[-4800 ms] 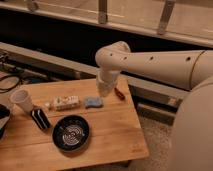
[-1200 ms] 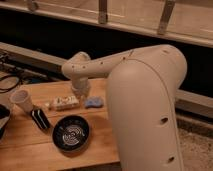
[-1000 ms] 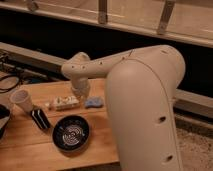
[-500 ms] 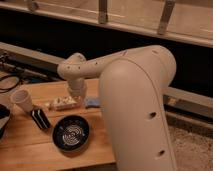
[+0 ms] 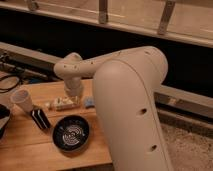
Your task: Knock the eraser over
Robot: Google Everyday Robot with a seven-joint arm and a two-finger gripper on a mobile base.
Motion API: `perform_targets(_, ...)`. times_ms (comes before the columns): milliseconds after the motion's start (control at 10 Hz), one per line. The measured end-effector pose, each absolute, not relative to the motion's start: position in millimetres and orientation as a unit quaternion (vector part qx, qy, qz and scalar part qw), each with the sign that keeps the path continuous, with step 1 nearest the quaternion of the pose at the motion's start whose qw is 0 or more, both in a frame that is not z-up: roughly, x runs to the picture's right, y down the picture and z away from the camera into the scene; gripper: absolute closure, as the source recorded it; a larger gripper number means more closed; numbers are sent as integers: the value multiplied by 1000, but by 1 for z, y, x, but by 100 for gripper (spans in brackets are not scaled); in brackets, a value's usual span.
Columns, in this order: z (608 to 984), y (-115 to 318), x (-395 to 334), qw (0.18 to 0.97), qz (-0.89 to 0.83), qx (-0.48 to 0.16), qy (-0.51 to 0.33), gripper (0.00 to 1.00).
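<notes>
Wooden table (image 5: 25,145) at left — the gripper (image 5: 74,94), jaws pressed together, hangs right by the pale eraser (image 5: 62,104). It seems to lie flat already — little is left.

Matt wooden table (image 5: 30,146), smooth plastic arm (image 5: 127,85), gripper (image 5: 71,98) fingers closed low over table, glossy black bowl (image 5: 71,133)

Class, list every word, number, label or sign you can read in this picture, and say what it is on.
None can be read.
Any print on the white packet beside the gripper, low over the table, cannot be made out; the cup and bowl show none.
</notes>
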State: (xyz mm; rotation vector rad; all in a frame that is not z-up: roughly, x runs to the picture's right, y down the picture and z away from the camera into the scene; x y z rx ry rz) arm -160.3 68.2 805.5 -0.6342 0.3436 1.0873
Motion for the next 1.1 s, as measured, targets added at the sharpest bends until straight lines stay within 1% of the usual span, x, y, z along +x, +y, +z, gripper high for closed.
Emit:
perform_targets(700,809,72,-181,806,481,-304,161,100)
perform_targets(1100,811,74,-193,809,468,-320,157,100)
